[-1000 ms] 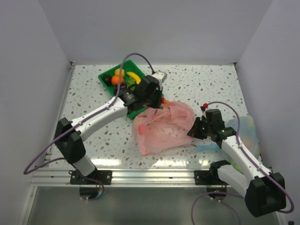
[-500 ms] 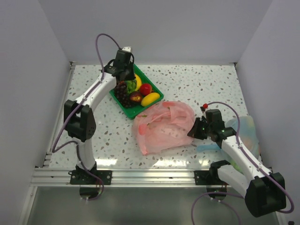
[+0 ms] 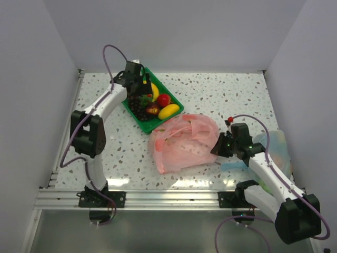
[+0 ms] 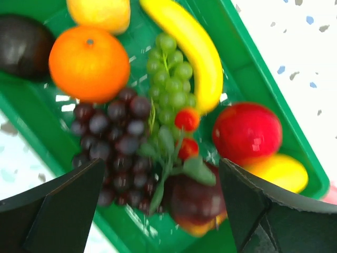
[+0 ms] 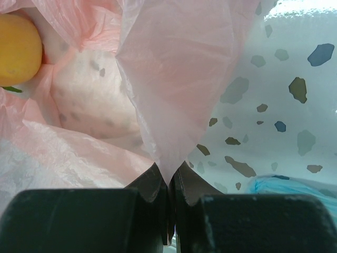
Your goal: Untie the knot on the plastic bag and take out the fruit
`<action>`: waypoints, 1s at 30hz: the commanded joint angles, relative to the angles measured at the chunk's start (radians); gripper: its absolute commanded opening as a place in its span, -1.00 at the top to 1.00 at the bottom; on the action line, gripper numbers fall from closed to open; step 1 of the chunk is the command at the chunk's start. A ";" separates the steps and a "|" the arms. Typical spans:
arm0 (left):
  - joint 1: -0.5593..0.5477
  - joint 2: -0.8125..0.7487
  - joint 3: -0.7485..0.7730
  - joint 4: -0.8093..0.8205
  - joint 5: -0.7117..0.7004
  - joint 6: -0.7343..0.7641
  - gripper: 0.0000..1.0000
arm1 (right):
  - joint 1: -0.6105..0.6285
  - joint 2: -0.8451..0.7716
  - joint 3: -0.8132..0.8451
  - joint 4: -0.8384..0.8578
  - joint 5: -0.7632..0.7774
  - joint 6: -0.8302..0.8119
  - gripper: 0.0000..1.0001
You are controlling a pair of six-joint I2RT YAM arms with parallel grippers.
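The pink plastic bag (image 3: 184,142) lies crumpled mid-table, and its knot is out of view. My right gripper (image 3: 217,148) is shut on the bag's right edge; the right wrist view shows a pink film (image 5: 168,105) pinched between the jaws (image 5: 169,176) and a yellow-orange fruit (image 5: 18,50) inside the bag. My left gripper (image 4: 160,211) hangs open over the green tray (image 4: 263,89), holding nothing. Below it lie an orange (image 4: 88,63), dark grapes (image 4: 113,142), a red apple (image 4: 246,132), a dark red fruit (image 4: 197,197) and a red-berried green sprig (image 4: 185,120).
The tray (image 3: 152,126) at the back left also holds a banana (image 4: 189,47), green grapes (image 4: 168,79), a yellow oval (image 4: 279,171) and a near-black fruit (image 4: 23,45). A pale blue bag (image 3: 276,150) lies at the right edge, beside my right arm.
My left arm has swung from the bag's top back to the tray, and its jaws have opened there. The right gripper and the bag have stayed still.
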 commanded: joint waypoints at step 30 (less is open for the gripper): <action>-0.568 -0.446 -0.668 -0.072 -0.196 -0.384 -0.16 | 0.003 -0.039 -0.004 0.042 -0.008 0.006 0.85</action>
